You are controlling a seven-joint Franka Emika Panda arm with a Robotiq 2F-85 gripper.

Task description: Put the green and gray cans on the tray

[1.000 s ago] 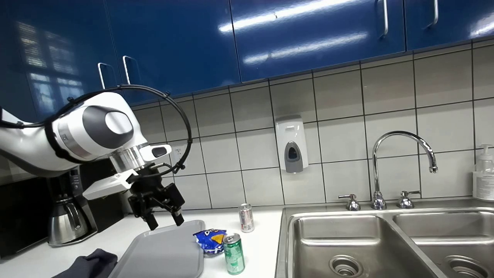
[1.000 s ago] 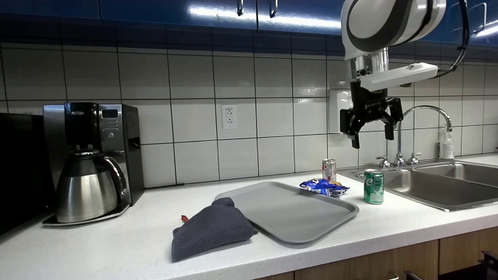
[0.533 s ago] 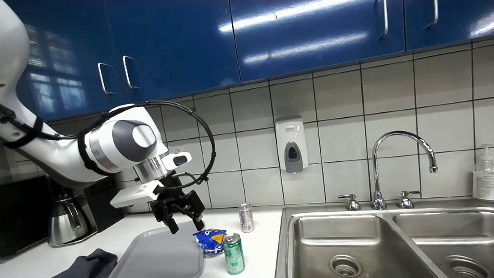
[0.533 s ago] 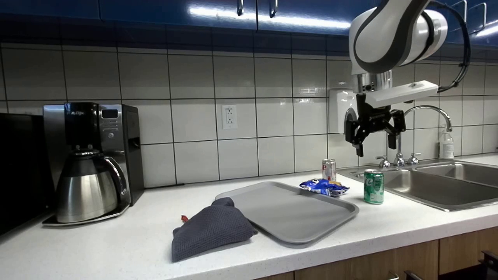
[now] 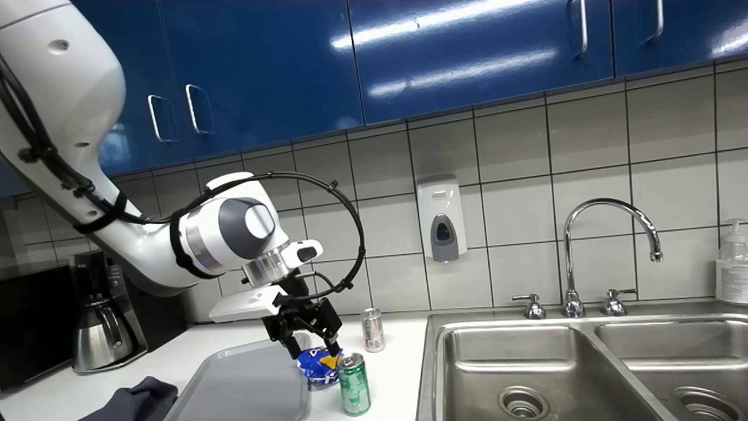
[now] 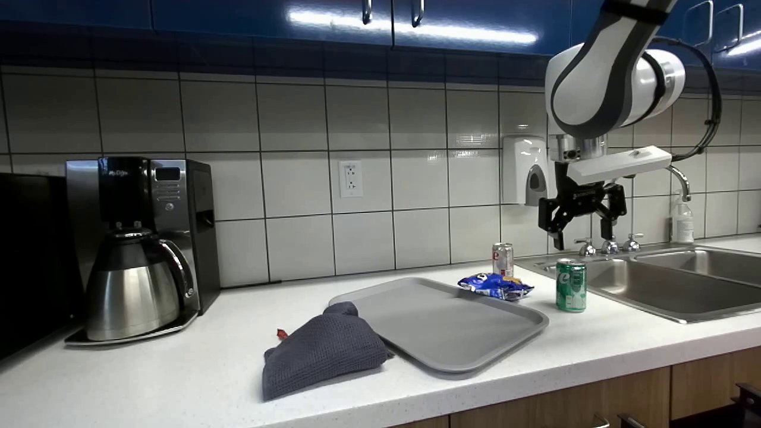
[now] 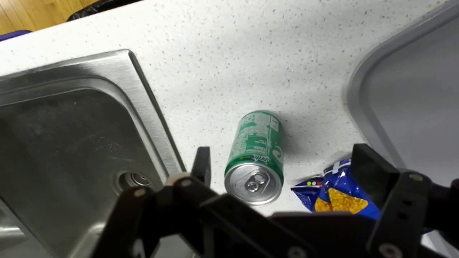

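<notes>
The green can (image 5: 354, 386) stands upright on the counter; it also shows in an exterior view (image 6: 571, 286) and in the wrist view (image 7: 256, 143). The gray can (image 5: 373, 330) stands upright near the back wall, also visible in an exterior view (image 6: 502, 260); it is out of the wrist view. The gray tray (image 6: 440, 321) lies flat with nothing on it, and its edge shows in the wrist view (image 7: 373, 71). My gripper (image 6: 582, 238) is open and empty, above the green can. In the wrist view, the can shows between the spread fingers (image 7: 281, 161), nearer the left one.
A blue chip bag (image 7: 340, 193) lies between the tray and the cans, under the right finger in the wrist view. The steel sink (image 7: 107, 64) is beside the green can. A dark towel (image 6: 327, 351) lies against the tray. A coffee maker (image 6: 202, 238) stands farther along.
My gripper has moved down and toward the green can, rightward in both exterior views. It stays open. The cans, tray and chip bag have not moved.
</notes>
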